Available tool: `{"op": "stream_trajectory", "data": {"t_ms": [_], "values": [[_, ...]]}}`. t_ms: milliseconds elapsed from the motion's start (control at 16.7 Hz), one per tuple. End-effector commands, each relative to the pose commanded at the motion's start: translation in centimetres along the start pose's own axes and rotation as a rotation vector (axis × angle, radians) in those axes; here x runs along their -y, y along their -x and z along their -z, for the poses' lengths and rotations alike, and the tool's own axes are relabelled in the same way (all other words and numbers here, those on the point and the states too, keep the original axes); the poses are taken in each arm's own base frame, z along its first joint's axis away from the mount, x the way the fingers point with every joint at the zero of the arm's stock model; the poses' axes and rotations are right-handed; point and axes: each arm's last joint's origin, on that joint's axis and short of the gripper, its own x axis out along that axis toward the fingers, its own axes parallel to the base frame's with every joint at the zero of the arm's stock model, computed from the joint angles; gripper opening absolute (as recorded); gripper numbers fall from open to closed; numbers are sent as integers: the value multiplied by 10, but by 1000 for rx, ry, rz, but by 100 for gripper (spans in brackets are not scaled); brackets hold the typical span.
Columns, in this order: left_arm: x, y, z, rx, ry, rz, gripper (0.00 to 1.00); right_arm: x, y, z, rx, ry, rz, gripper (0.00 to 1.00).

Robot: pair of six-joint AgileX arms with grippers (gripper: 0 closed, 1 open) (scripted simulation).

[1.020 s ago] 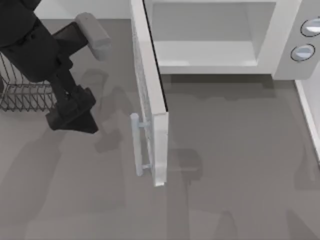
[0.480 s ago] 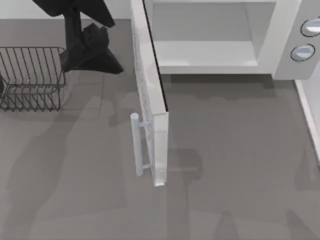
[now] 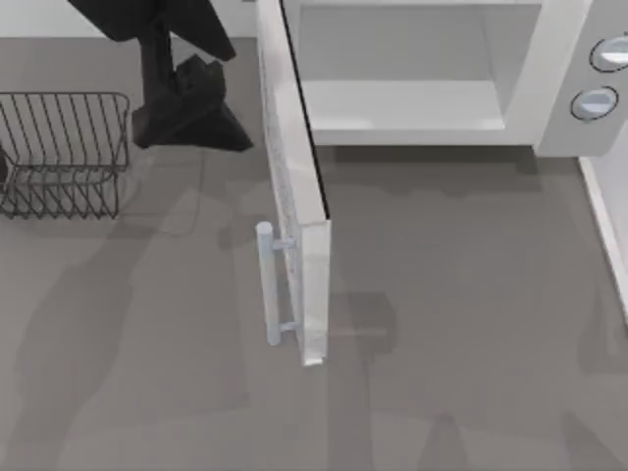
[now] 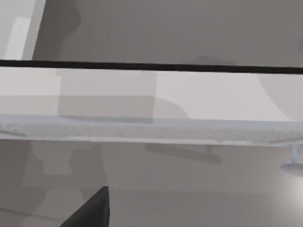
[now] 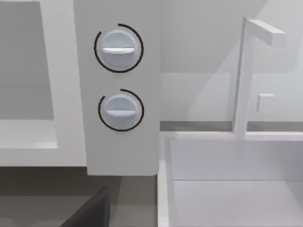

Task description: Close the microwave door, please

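Microwave door (image 3: pixel 294 196) swung wide open, edge-on, handle (image 3: pixel 267 285) near end. Left gripper (image 3: pixel 191 118) far left, between door and wire basket (image 3: pixel 59 152), apart; finger state: cannot tell.

The left arm's matte black, angular, blocky gripper (image 3: pixel 191 113) appeared in the top view as faceted wedge-shaped pieces that flared wider toward the tip, joined to a broader black link by a narrow, straight black stem. Its surfaces were uniformly dark and flat-shaded. In each wrist view a dark charcoal, slanted wedge of the arm's own body (image 4: pixel 90 213) (image 5: pixel 90 212) edged the frame.
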Motion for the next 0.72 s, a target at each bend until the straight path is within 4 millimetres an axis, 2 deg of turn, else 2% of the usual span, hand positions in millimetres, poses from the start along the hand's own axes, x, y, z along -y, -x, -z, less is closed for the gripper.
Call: {"op": "stream_trajectory", "data": {"t_ms": [420,540,720], "values": [[-1,-64,0,2,-1,-1,100,0,0,0,0,0,0,100],[0,-71,0,0,0,1,100,0,0,0,0,0,0,100],[0,-71,0,0,0,1,100,0,0,0,0,0,0,100]]}}
